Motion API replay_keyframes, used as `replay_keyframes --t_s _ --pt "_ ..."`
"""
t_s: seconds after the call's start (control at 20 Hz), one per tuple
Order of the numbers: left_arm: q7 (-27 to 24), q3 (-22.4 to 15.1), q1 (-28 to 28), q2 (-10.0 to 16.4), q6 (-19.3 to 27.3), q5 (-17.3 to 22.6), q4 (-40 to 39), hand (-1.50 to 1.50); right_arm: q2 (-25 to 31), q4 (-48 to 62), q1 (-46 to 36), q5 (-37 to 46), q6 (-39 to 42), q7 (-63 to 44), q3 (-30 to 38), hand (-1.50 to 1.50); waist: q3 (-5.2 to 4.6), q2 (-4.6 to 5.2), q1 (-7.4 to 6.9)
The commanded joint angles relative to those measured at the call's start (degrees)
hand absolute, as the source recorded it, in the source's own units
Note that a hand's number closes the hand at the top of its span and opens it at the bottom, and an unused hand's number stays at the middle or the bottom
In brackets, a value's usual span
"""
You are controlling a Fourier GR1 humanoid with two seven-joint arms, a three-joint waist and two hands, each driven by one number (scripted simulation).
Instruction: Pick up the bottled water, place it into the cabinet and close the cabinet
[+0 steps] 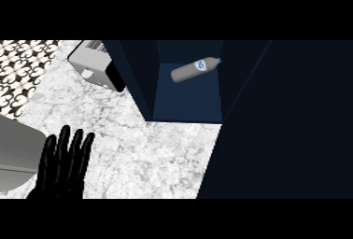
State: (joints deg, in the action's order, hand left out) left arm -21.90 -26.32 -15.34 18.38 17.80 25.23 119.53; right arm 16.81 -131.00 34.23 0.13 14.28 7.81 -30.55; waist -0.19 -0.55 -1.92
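Seemingly inside the cabinet (187, 103), bottled water (195, 69) lies far from left hand (62, 164).

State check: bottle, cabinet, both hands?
bottled water: lying on its side inside the cabinet
cabinet: open, interior showing
left hand: open, fingers up, resting at the view's lower left, holding nothing
right hand: not in view
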Motion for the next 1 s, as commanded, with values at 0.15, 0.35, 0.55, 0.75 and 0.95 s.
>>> replay_keyframes --t_s 0.15,0.35,0.55,0.75,0.95 --pt "-5.6 6.0 -15.9 6.5 -6.6 5.1 9.1 -1.50 -1.3 -3.6 -1.7 7.5 0.4 -5.8 -12.2 1.50 0.04 0.11 0.38" --pt "-5.7 8.5 -20.4 8.0 -8.9 7.9 13.4 -1.50 -3.8 -2.8 -4.5 10.4 -0.1 -8.2 -15.5 1.50 0.01 0.13 -0.27" --pt "-6.2 14.4 -22.0 10.5 -12.8 11.8 12.5 -1.50 -5.3 -5.2 -6.2 8.5 0.5 -13.3 -15.6 1.50 -0.13 0.43 -1.09" --pt "-7.5 16.0 -25.0 11.3 -15.9 13.2 12.7 -1.50 -7.8 -3.1 -6.8 5.0 0.0 -14.7 -14.1 1.50 -0.05 0.47 -1.31" --pt "-8.3 17.9 -27.6 12.2 -19.5 15.6 12.1 -1.50 -12.4 -1.1 -13.2 2.0 -1.1 -19.5 -11.7 1.50 -0.12 0.78 -2.55"
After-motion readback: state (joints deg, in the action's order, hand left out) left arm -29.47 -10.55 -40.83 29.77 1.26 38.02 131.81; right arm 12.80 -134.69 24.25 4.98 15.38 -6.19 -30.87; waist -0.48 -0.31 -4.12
